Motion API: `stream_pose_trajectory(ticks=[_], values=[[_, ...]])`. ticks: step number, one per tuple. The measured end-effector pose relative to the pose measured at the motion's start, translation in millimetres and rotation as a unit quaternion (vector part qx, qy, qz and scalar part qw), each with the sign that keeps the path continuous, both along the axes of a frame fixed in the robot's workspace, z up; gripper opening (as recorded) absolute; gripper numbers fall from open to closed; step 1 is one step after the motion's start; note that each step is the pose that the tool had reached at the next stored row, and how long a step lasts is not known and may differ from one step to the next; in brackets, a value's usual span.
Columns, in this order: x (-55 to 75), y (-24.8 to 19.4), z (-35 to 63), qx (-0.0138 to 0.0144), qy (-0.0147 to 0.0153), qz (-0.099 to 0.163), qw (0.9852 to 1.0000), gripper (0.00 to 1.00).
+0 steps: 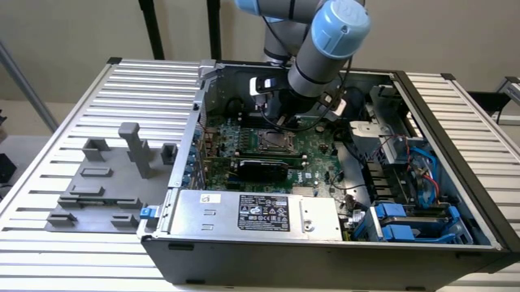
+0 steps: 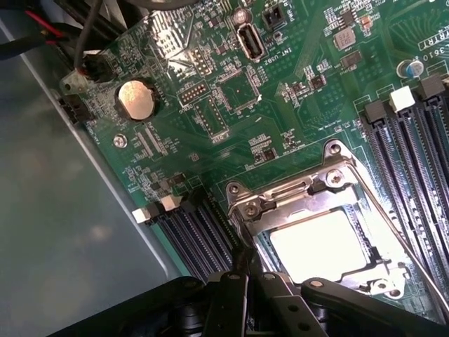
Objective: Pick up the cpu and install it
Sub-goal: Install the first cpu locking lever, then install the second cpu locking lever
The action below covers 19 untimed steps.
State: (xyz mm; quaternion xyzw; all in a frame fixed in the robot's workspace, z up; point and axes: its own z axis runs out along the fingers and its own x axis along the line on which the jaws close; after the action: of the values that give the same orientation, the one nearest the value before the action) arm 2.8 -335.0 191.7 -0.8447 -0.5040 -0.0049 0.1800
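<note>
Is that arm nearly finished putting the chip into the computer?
It looks close. The cpu already lies inside the metal-framed socket on the green motherboard. The gripper is shut and sits right at the socket's edge. The socket frame does not look clamped over the chip yet.

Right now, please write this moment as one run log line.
gripper: shut, above socket | cpu: lying in socket | motherboard: inside computer case
</note>
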Motion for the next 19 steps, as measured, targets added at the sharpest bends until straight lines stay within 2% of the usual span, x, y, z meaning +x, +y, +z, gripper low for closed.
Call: stream_pose_trajectory(ticks=[12, 19], values=[[2.8, -0.6, 2.2, 0.002, 0.0006, 0.001, 1.0, 0.11], [2.9, -0.7, 2.3, 0.0019, 0.0006, 0.001, 1.0, 0.11]])
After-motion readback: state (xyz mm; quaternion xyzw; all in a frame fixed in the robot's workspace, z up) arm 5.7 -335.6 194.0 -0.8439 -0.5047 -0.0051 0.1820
